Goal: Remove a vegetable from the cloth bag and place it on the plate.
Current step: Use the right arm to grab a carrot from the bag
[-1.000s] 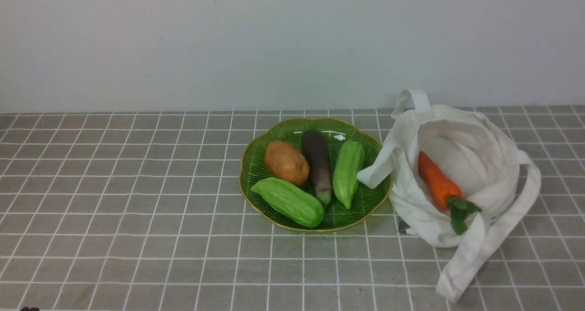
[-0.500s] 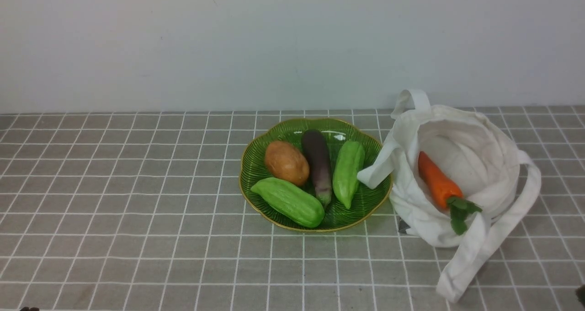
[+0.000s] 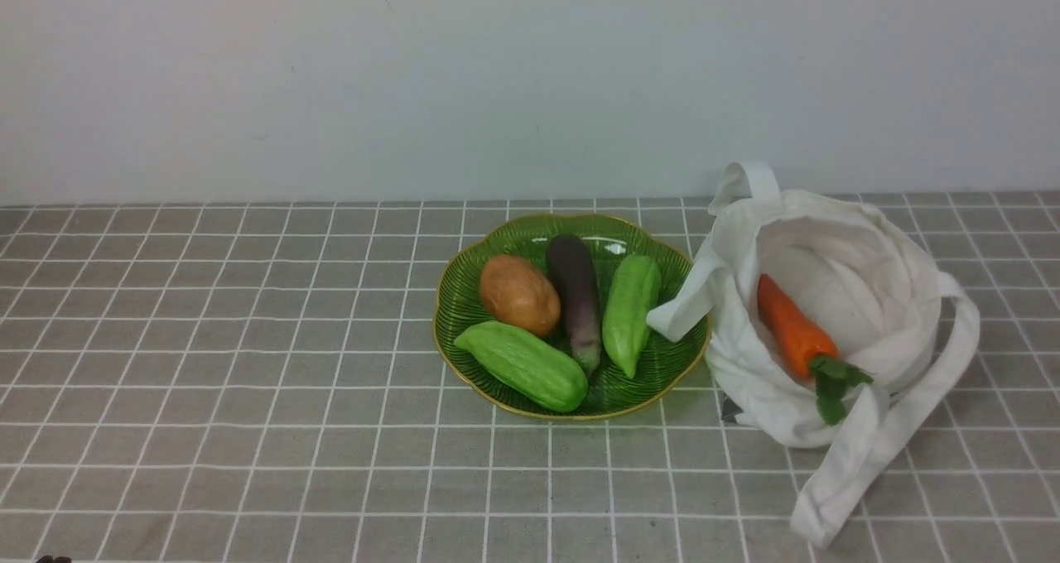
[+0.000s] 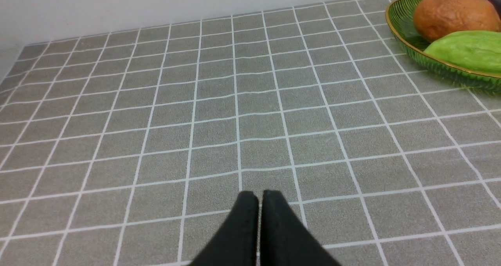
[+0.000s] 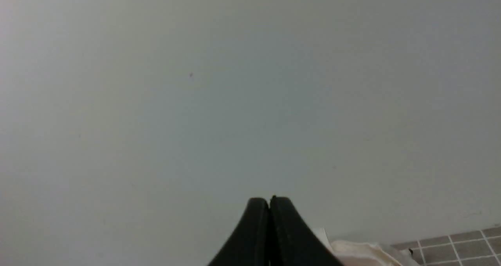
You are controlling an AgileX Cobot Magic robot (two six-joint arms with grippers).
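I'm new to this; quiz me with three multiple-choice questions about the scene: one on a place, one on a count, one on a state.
1. Where is the carrot?
A) on the plate
B) in the cloth bag's mouth
C) on the bare tablecloth

2. How many vegetables lie on the plate?
A) two
B) three
C) four

3. How is the right gripper?
A) shut, holding nothing
B) wide open
C) shut on the potato

1: B, the carrot lies inside the opening of the cloth bag, leaves over the edge.
2: C, the plate bears a potato, an eggplant and two green vegetables.
3: A, the right gripper's fingertips meet with nothing between them.
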